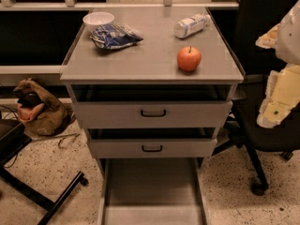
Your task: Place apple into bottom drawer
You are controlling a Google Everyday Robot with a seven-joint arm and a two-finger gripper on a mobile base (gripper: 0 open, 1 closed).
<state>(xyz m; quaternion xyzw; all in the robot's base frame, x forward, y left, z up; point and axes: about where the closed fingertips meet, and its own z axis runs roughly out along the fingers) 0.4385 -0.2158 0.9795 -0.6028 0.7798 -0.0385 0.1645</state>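
- Round red-orange apple (189,58) on grey cabinet top (150,55); long grey metal bottom drawer (152,186) open below.
- Pale gripper (281,86) at right edge, grip can't tell; best to straddle the apple from above.

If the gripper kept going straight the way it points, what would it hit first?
Probably the black chair below it: the gripper, at the right edge, seems angled downward. Depth unclear.

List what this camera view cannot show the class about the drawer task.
- Bottom drawer: front end cut off by the lower edge.
- Upper drawers: insides dark, in shadow.
- Gripper: at the right edge, partly cut off.
- Bottle: label too small to read.
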